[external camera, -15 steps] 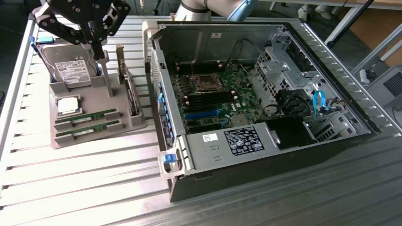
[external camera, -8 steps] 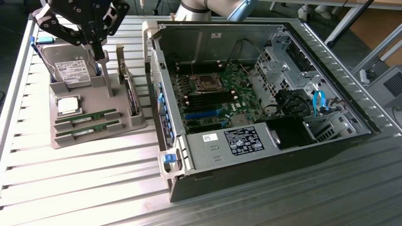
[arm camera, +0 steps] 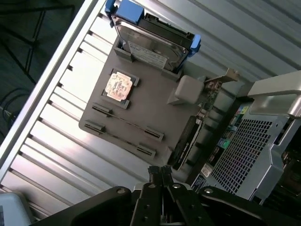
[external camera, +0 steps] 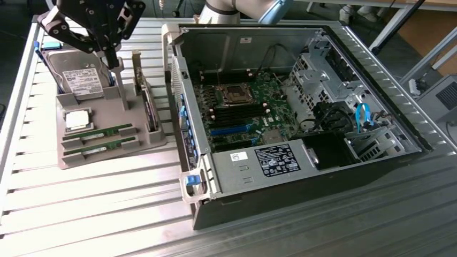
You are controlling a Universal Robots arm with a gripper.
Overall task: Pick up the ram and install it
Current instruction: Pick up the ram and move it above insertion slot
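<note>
Two green ram sticks (external camera: 98,134) (external camera: 100,148) lie side by side in the front of a grey holder tray (external camera: 136,142) at the exterior view's left. In the wrist view they appear edge-on as thin lines (arm camera: 127,121) (arm camera: 120,140) between grey clips. My black gripper (external camera: 113,61) (arm camera: 160,172) hangs above the tray's front, near the right ends of the sticks, well above them. Its fingertips are pressed together with nothing between them. The open computer case (external camera: 400,155) lies at the exterior view's right, its motherboard showing black slots (external camera: 232,114) and blue slots (external camera: 230,130).
The tray also holds a square silver processor (external camera: 77,120) (arm camera: 118,85), the hard drive (arm camera: 150,40) and an upright expansion card (external camera: 147,101) (arm camera: 188,136). A power supply (external camera: 275,160) fills the case's near corner. The ribbed metal table (external camera: 93,214) lies around it all.
</note>
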